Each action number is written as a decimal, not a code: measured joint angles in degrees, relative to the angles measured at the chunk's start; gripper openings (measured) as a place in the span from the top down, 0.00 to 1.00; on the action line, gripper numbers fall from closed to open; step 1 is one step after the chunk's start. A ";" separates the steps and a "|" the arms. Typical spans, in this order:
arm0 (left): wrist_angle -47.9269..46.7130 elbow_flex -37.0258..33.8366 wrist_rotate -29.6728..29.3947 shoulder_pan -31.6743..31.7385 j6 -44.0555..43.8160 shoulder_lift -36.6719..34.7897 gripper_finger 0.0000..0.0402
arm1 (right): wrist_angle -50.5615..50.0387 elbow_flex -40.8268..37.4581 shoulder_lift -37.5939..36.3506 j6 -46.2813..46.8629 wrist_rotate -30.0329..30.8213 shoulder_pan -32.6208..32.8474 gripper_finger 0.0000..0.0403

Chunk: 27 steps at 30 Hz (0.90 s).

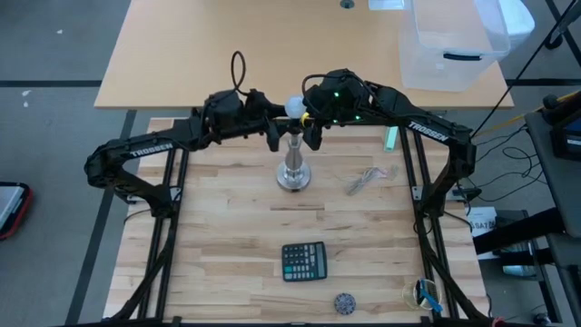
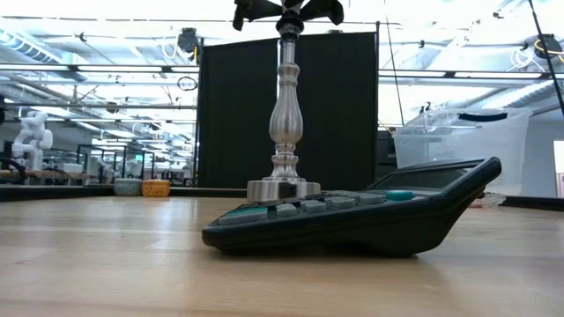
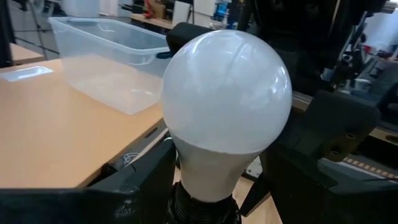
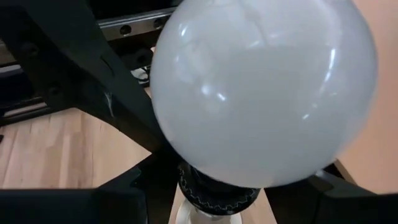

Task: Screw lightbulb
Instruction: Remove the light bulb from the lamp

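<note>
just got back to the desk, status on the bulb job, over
Left gripper and right gripper flank the socket top of the stand. Lightbulb sits in the socket, base hidden. Calculator lies well clear. Nothing in the way.

The lightbulb (image 1: pixel 294 106) is a frosted white globe, glossy with reflections, standing upright, base down in the dark socket atop the silver stand (image 1: pixel 293 166) near the table's far edge.

My wooden slat table (image 1: pixel 227 236) carries the silver stand (image 1: pixel 293 173) near the back, loose wire (image 1: pixel 365 178) beside it, a calculator (image 1: pixel 304 262) toward the front, and a small dark ball (image 1: pixel 344 302) at the edge.
</note>
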 joint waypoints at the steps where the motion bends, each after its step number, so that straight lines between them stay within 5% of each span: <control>1: 0.00 0.00 0.86 0.24 0.06 0.00 0.42 | 0.01 0.01 0.00 0.09 0.00 0.01 0.49; 10: -0.05 0.00 4.29 0.92 2.08 0.00 0.42 | -0.29 0.02 0.00 -1.64 -0.20 0.12 0.55; 22: -0.50 -0.04 4.41 -0.50 2.20 -0.02 0.42 | -1.68 0.09 -0.20 -20.31 -0.64 0.12 0.58; 27: -0.52 -0.04 4.49 -0.59 1.89 -0.01 0.42 | -1.79 0.11 -0.20 -17.85 -0.55 0.05 0.57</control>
